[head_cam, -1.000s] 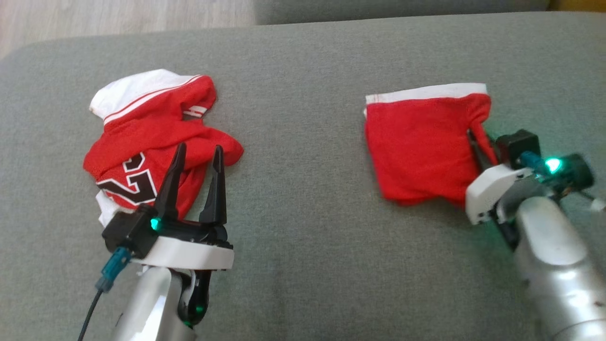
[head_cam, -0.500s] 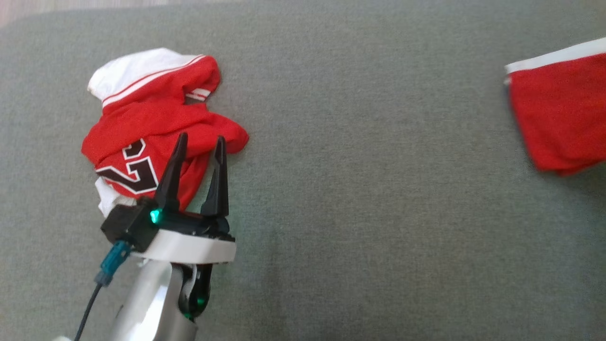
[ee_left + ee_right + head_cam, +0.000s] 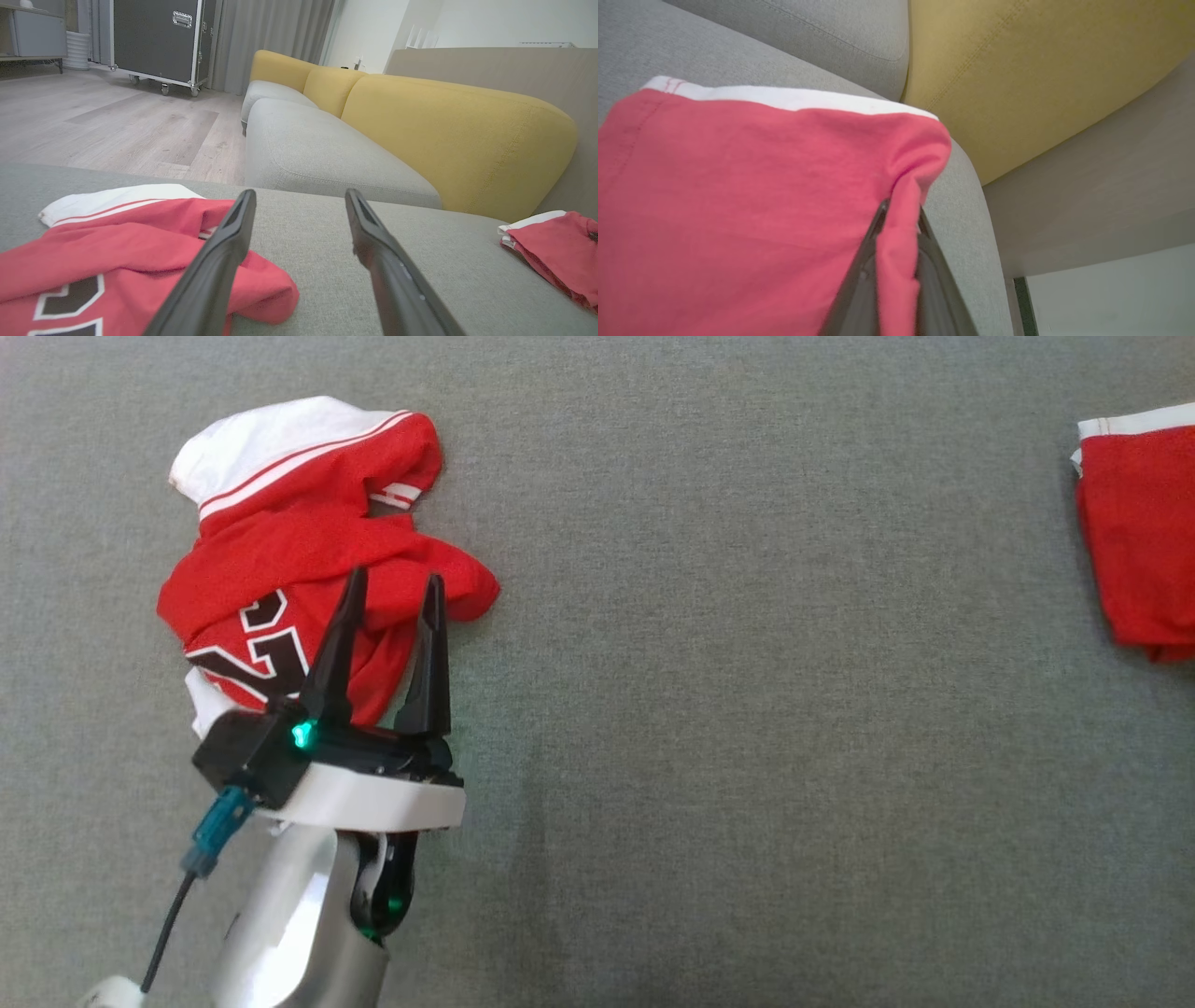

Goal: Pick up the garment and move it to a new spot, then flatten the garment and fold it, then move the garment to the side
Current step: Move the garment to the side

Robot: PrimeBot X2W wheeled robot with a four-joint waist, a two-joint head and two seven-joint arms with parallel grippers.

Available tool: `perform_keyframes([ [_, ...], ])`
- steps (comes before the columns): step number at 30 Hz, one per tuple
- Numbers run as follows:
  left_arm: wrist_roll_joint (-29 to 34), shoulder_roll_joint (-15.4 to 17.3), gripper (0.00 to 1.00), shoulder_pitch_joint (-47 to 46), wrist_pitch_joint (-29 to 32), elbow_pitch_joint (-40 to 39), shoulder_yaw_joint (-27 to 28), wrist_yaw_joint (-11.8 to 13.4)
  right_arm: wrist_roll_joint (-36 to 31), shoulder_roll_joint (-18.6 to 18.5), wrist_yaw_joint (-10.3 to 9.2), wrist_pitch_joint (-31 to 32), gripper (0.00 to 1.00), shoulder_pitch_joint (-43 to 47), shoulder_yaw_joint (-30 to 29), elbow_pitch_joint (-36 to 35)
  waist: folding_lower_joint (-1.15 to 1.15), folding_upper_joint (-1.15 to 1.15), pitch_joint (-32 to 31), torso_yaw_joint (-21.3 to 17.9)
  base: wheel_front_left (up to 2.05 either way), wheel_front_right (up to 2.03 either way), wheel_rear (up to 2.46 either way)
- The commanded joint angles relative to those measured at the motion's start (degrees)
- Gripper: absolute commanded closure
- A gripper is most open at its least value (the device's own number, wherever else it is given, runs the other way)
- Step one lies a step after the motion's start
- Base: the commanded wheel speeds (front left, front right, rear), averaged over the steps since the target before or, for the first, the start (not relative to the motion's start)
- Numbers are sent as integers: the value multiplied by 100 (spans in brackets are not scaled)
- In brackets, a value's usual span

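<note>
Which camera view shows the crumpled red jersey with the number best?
The head view: nearly the whole jersey lies in sight from above. The left wrist view sees it low and cut off, partly behind a left finger. The right wrist view faces the folded red garment instead.

Red jersey (image 3: 299,537), white trim, black numerals; red garment (image 3: 1144,532), white band; grey cushion (image 3: 747,709).
</note>
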Motion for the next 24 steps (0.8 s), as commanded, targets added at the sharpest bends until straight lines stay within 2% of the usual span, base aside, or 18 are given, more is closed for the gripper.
perform_keyframes([
  [1, -52, 92, 0, -189, -54, -150, 142, 9, -121, -83, -31, 10, 0, -51, -83, -201, -1, 0, -18, -9, 0, 0, 0],
  [7, -45, 99, 0, -109, -54, -100, 228, 9, -360, 397, -31, 13, 0, 43, -598, -486, -1, 0, -331, -118, 0, 0, 0],
  [12, -29, 110, 0, 47, -54, -119, 385, 9, -370, 1003, -31, -223, 0, 163, -757, -858, -1, 0, -745, -245, 0, 0, 0],
  [16, 0, 130, 0, 214, -54, -165, 554, 9, -26, 1665, -31, -502, 0, 261, -655, -1253, -1, 0, -1077, -337, 0, 0, 0],
  [17, 0, 130, 0, 214, -54, -165, 554, 9, -26, 1665, -31, -502, 0, 261, -655, -1253, -1, 0, -1077, -337, 0, 0, 0],
  [18, 22, 128, 0, 306, -54, -205, 644, 9, 226, 1975, -31, -637, 0, 321, -573, -1511, -1, 0, -1221, -368, 0, 0, 0],
  [19, 22, 128, 0, 306, -54, -205, 644, 9, 226, 1975, -31, -637, 0, 321, -573, -1511, -1, 0, -1221, -368, 0, 0, 0],
  [24, 52, 114, 0, 554, -54, -275, 810, 9, 804, 2591, -31, -984, 0, 651, -373, -2212, -1, 0, -1527, -396, 0, 0, 0],
])
